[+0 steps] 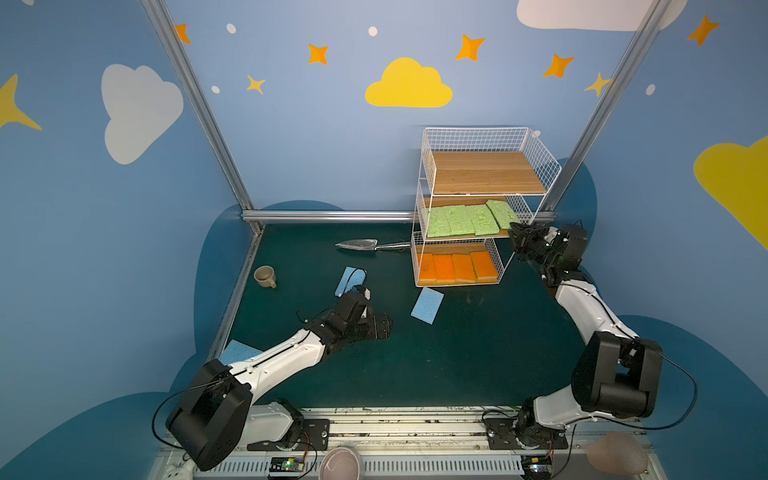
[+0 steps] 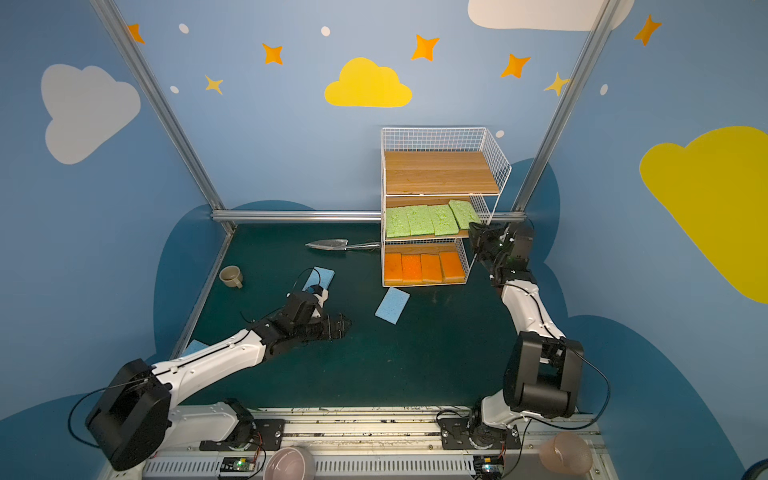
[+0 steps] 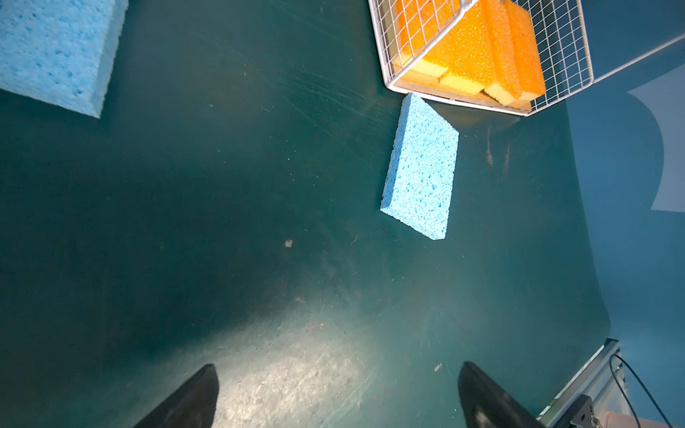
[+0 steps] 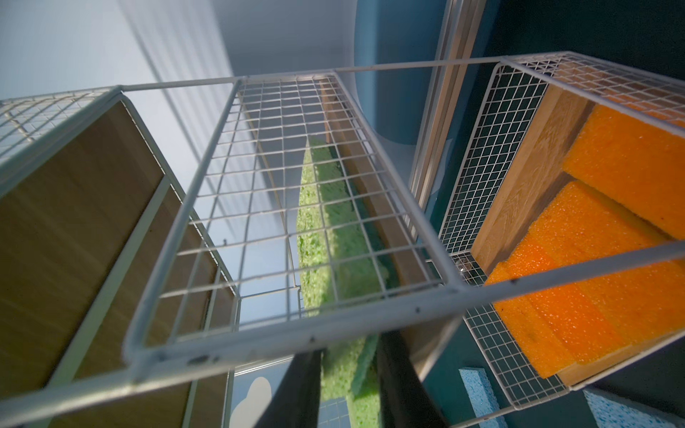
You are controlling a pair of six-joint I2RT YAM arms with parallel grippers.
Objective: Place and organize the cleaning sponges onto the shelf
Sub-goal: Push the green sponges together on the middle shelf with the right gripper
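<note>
The shelf [image 1: 478,129] [image 2: 432,129] stands at the back right with a bare top board. Several green sponges [image 1: 457,220] lie on its middle tier and several orange ones [image 1: 453,268] [image 3: 478,48] on the bottom tier. The rightmost green sponge [image 1: 500,212] [image 4: 326,222] lies tilted, and my right gripper [image 1: 515,228] [image 4: 348,355] is shut on its near end. My left gripper [image 1: 384,326] [image 3: 338,367] hangs open over bare mat. One blue sponge [image 1: 427,305] [image 3: 420,166] lies ahead of it. Another [image 1: 349,280] lies behind its wrist, and a third [image 1: 239,351] is under the left arm.
A metal trowel [image 1: 357,245] lies left of the shelf, its handle touching the bottom tier. A beige cup [image 1: 264,276] sits near the left frame rail. A pink bowl [image 1: 340,463] and a pinkish cup [image 1: 619,453] rest at the front edge, beyond the arm bases.
</note>
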